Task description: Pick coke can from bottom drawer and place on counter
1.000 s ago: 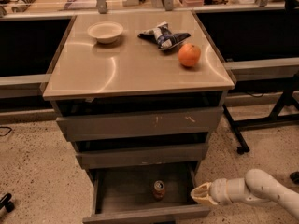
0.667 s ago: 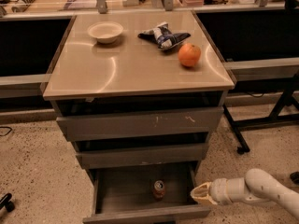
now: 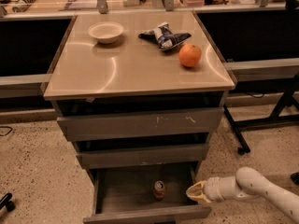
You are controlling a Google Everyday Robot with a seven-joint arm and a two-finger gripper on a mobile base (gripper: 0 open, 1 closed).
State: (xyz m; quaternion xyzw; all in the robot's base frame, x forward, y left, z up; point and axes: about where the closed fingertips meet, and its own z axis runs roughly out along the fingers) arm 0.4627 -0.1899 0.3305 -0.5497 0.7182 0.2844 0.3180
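Observation:
The coke can (image 3: 159,189) stands upright in the open bottom drawer (image 3: 112,195), near its middle. The drawer is pulled out below two scuffed grey drawers. My gripper (image 3: 190,192) is low at the drawer's right edge, a short way right of the can and apart from it, on a white arm that comes in from the lower right. The tan counter (image 3: 117,66) tops the cabinet above.
On the counter sit a white bowl (image 3: 106,31), a dark snack bag (image 3: 163,35) and an orange (image 3: 189,55). A cluttered desk runs along the back. A black table leg (image 3: 236,134) stands to the right of the cabinet. The floor is speckled.

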